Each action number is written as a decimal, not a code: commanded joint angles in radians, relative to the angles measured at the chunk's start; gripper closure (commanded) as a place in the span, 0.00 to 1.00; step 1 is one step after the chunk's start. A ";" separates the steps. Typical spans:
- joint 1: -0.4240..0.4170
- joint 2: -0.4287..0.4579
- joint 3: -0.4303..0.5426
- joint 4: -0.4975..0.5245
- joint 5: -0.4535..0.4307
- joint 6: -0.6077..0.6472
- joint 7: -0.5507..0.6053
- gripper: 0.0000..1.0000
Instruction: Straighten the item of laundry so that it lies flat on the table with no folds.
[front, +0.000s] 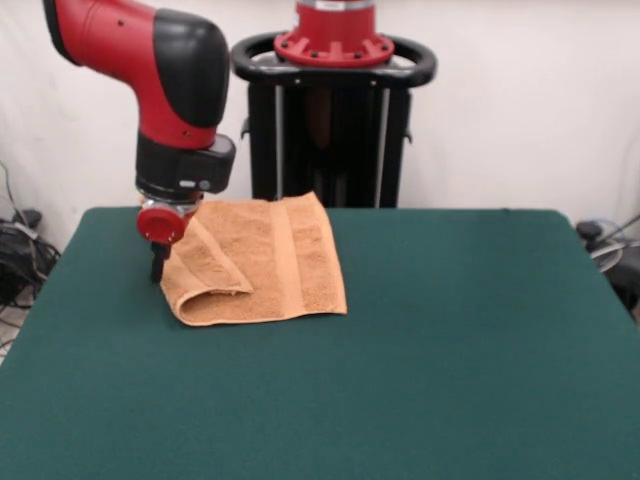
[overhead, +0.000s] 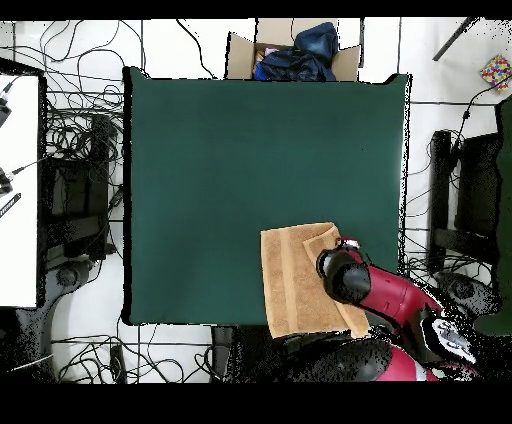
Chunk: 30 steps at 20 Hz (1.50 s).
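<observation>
The orange-tan towel (front: 285, 262) lies on the green table (front: 420, 350) at its far left, close to the robot's pedestal. Its left part is folded over in a diagonal flap (front: 212, 262) that rests on the rest of the cloth. A woven band stripe runs along its length. My gripper (front: 157, 268) is down at the towel's left edge, right beside the flap and low over the table. In the overhead view the towel (overhead: 290, 280) lies at the table's edge near the robot's base, and the arm covers its right side, with the gripper (overhead: 346, 245) at the folded corner.
The pedestal (front: 335, 110) stands just behind the towel. In the overhead view a cardboard box with dark clothes (overhead: 295, 52) stands past the table's far edge, and cables lie on the floor round the table (overhead: 250, 150).
</observation>
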 joint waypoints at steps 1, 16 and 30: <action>0.059 0.021 0.060 -0.080 0.089 0.113 0.059 0.00; 0.147 0.019 -0.005 -0.100 0.169 0.212 0.062 0.00; 0.141 -0.286 -0.144 0.088 0.028 0.328 -0.092 0.00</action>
